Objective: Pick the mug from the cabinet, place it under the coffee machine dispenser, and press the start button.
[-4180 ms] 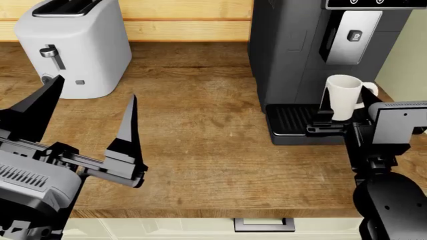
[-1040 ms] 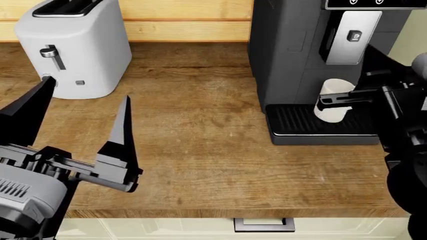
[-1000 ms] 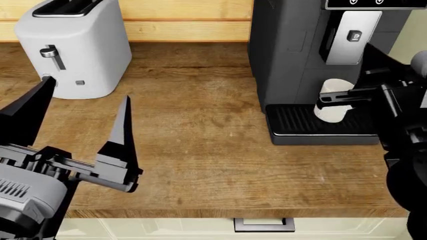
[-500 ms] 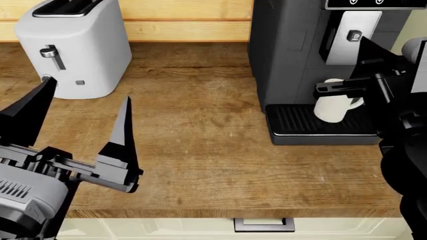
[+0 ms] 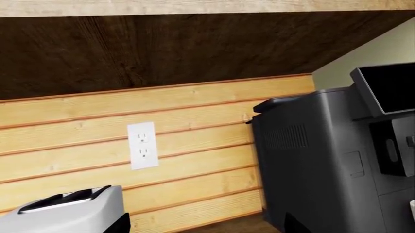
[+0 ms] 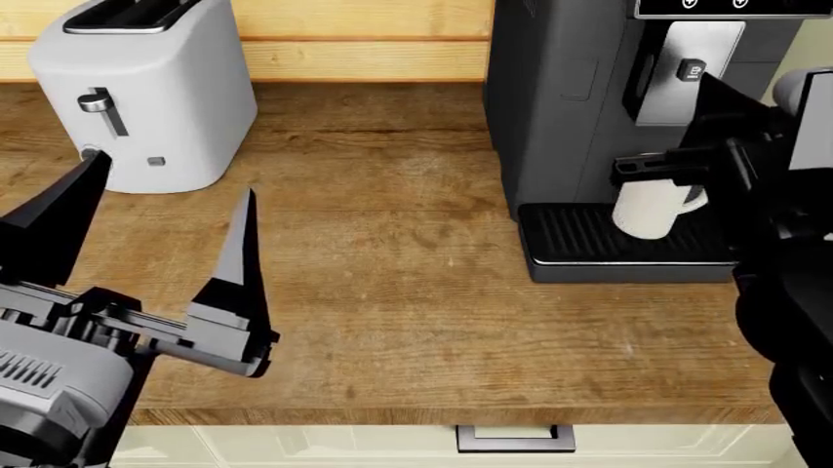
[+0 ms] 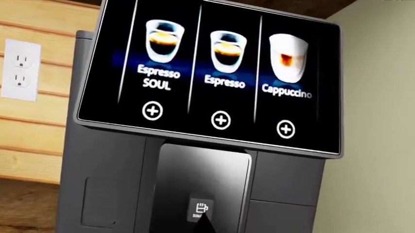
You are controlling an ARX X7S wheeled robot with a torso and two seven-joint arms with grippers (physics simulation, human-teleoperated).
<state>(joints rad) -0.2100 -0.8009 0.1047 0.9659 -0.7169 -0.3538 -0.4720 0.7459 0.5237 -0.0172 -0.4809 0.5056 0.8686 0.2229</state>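
The white mug (image 6: pixel 647 207) stands upright on the ribbed drip tray (image 6: pixel 573 234) of the dark grey coffee machine (image 6: pixel 560 117), below the silver dispenser (image 6: pixel 677 93). My right gripper (image 6: pixel 711 83) is above the mug and apart from it. It is shut, with nothing between its fingers. In the right wrist view its single dark tip (image 7: pixel 206 224) sits just under the small square button with a mug icon (image 7: pixel 201 208). My left gripper (image 6: pixel 174 180) hangs open over the counter at the left, holding nothing.
A boxy white toaster (image 6: pixel 143 88) stands at the back left of the wooden counter (image 6: pixel 390 292). The machine's touch screen (image 7: pixel 214 77) shows three drinks, each over a plus sign. A wall outlet (image 5: pixel 143 145) is on the plank wall. A drawer handle (image 6: pixel 516 439) is below the counter's front edge.
The right gripper set the mug on the tray, let it go and rose from mug height to the dispenser button. The left arm barely moved.
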